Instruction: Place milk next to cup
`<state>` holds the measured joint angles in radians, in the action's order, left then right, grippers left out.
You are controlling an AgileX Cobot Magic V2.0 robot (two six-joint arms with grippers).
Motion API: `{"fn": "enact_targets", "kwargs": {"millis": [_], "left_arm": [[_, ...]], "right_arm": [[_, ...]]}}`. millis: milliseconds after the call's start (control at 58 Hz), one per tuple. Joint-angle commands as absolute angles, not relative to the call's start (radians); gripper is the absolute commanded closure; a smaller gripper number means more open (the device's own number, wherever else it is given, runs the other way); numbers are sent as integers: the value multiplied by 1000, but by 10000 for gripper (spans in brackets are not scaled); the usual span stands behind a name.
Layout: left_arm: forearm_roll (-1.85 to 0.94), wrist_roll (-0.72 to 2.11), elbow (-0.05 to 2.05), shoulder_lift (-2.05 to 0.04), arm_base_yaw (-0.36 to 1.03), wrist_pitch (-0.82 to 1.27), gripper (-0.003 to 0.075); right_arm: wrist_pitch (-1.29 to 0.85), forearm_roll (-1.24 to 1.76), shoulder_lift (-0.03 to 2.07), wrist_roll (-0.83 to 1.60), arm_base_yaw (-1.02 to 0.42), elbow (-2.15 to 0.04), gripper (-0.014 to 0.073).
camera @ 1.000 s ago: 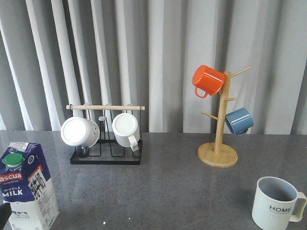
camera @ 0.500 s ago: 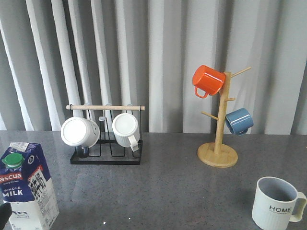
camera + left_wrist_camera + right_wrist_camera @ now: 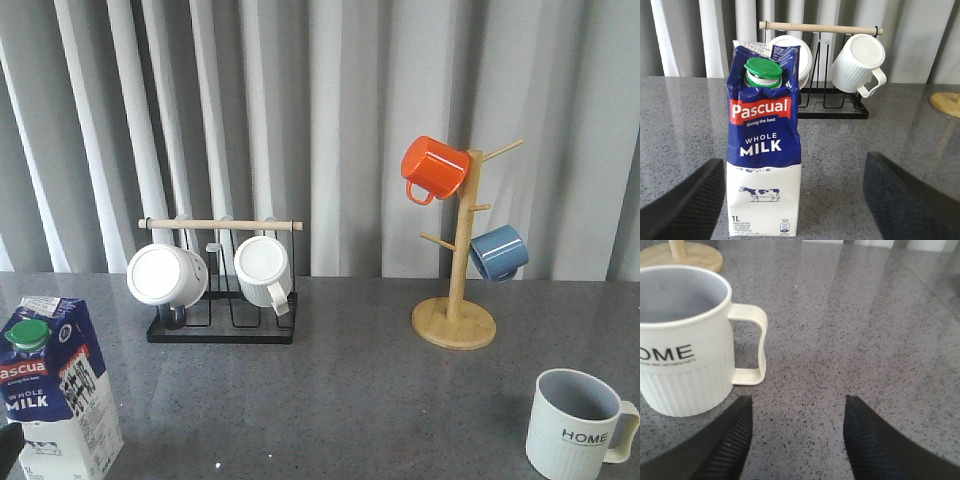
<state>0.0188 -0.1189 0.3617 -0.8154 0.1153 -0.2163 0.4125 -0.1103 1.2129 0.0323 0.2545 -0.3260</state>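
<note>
Evidently, the milk (image 3: 764, 145) is stood upright at the table's (image 3: 360, 400) left, framed for grasping between the spread left gripper (image 3: 795, 200), while the cup (image 3: 682, 340) waits beside the likewise-open right gripper (image 3: 797, 435).

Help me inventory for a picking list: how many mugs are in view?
5: two white mugs on the black rack, an orange mug and a blue mug on the wooden tree, and the HOME cup front right. None appears hidden.

Even, soft light throughout; pale glare streaks the table (image 3: 880, 285), and both wrist views blur the near fingers (image 3: 680, 200).
</note>
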Motion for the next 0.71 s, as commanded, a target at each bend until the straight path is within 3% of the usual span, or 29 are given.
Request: {"fn": "enact_targets", "kwargs": {"millis": [0,224,690], "left_arm": [[13,-124,396,-815,120,-296,161],[13,-124,396,-815,120,-296,161],[13,-124,396,-815,120,-296,161]], "right_arm": [[547,-229,1250,-55,293,-358,184],[726,-369,1333,-34,324,-358,184],[1029,-303,1500,-33,324,-358,188]]}}
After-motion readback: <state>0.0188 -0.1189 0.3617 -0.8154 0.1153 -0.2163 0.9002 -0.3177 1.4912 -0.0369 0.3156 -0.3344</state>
